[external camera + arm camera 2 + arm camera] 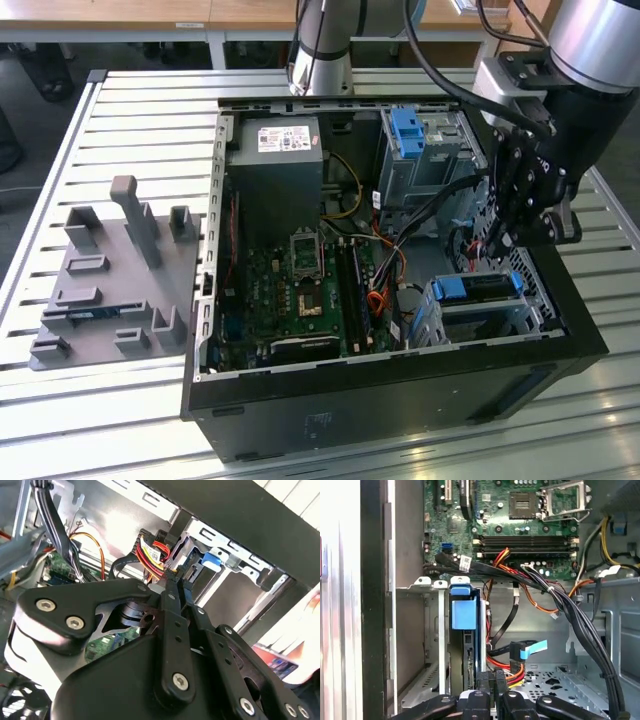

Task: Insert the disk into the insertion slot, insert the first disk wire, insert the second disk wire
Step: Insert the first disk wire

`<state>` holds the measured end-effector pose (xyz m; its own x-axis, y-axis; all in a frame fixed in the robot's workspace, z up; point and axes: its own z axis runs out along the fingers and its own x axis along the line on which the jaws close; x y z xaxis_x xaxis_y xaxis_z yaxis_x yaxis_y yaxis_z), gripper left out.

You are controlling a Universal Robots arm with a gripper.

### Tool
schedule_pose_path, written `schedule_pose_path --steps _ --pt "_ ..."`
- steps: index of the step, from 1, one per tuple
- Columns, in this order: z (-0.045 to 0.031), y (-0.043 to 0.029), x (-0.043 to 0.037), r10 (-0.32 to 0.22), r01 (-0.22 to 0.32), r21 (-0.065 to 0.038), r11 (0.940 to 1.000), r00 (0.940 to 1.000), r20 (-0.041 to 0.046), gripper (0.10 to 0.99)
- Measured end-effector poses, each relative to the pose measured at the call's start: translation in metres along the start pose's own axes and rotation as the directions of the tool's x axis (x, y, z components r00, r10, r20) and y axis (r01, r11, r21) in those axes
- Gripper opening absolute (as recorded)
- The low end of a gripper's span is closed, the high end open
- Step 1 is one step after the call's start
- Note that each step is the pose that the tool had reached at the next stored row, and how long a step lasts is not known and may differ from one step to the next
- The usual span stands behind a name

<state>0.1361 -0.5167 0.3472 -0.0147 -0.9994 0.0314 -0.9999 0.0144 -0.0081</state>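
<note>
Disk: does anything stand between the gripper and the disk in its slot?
Nothing visible does. In the first wrist view the gripper sits right next to the disk, already in the slot; red and yellow wires lie beside it, not between.

Grey fixture tray [110, 290] on slatted table [150, 110]; motherboard [300, 290] exposed.

Silver-grey tubular arm [590, 40] with black cables [427, 68]; matt black end effector [174, 579] linkages carry silver screws [180, 681].
</note>
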Motion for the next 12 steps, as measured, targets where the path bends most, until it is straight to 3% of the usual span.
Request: schedule_pose_path --steps 4,12 --pt "0.0007 0.0028 0.0028 -0.01 0.01 0.008 0.9999 1.0 0.0004 0.165" --pt "0.0039 0.0089 0.0076 -0.013 0.013 0.035 0.9993 0.9999 0.0067 0.165"
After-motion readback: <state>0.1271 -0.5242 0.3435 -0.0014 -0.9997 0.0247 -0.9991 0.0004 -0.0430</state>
